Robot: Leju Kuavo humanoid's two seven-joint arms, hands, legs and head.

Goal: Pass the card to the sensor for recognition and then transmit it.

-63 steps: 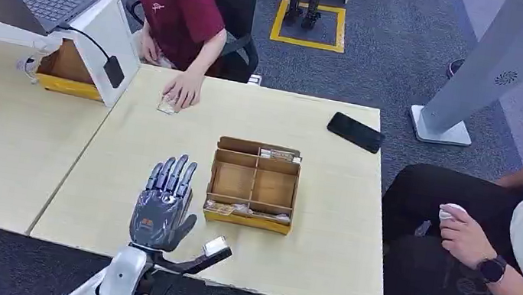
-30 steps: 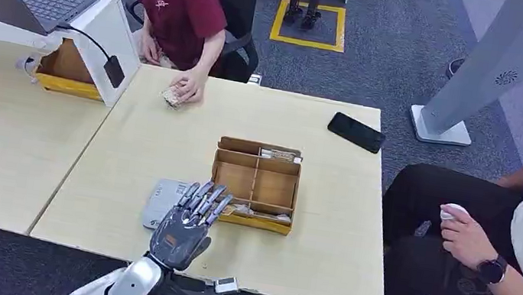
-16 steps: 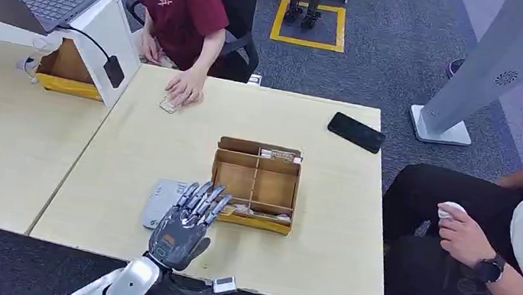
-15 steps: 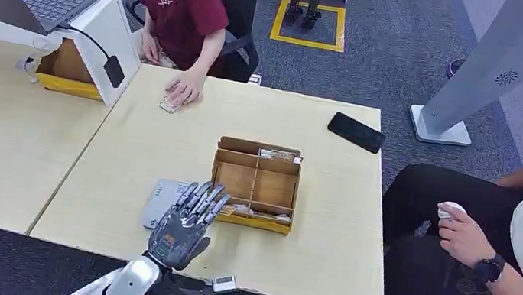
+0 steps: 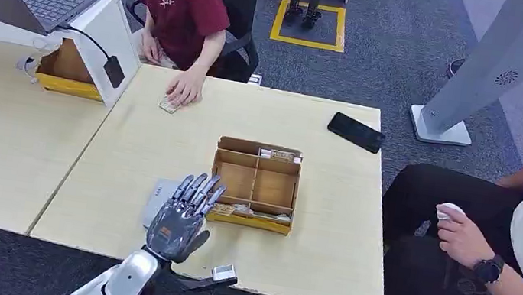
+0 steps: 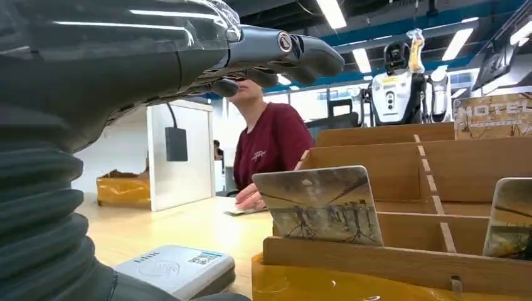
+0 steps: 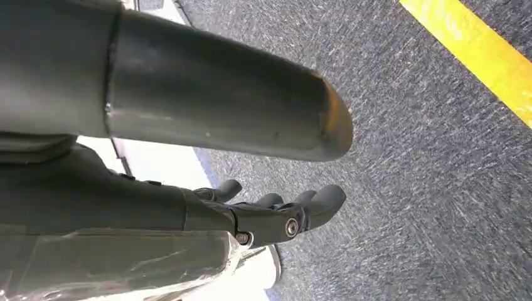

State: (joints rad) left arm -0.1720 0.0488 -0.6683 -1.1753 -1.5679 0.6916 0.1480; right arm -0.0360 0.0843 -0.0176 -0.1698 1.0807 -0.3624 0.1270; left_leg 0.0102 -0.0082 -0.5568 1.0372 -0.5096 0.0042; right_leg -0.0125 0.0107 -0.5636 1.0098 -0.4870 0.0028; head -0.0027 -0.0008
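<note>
Slightly withdrawn from the wooden box [image 5: 254,185] since half a second ago, the left hand [image 5: 180,218] is seen over the sensor [image 6: 176,270], fingers apart and empty. A card [image 6: 321,204] is stood in the front slot, at two o'clock from that hand. Judged advisable: thumb and fingers brought to either side of the card's left end before pinching. The right hand [image 7: 263,216] hangs over the floor, fingers loosely apart, empty.

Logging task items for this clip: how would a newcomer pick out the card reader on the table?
On the right-hand wooden table, find the divided cardboard box in the middle. The reader lies flat just left of its near corner, partly under the left hand. It is a low grey slab, not brown cardboard.
</note>
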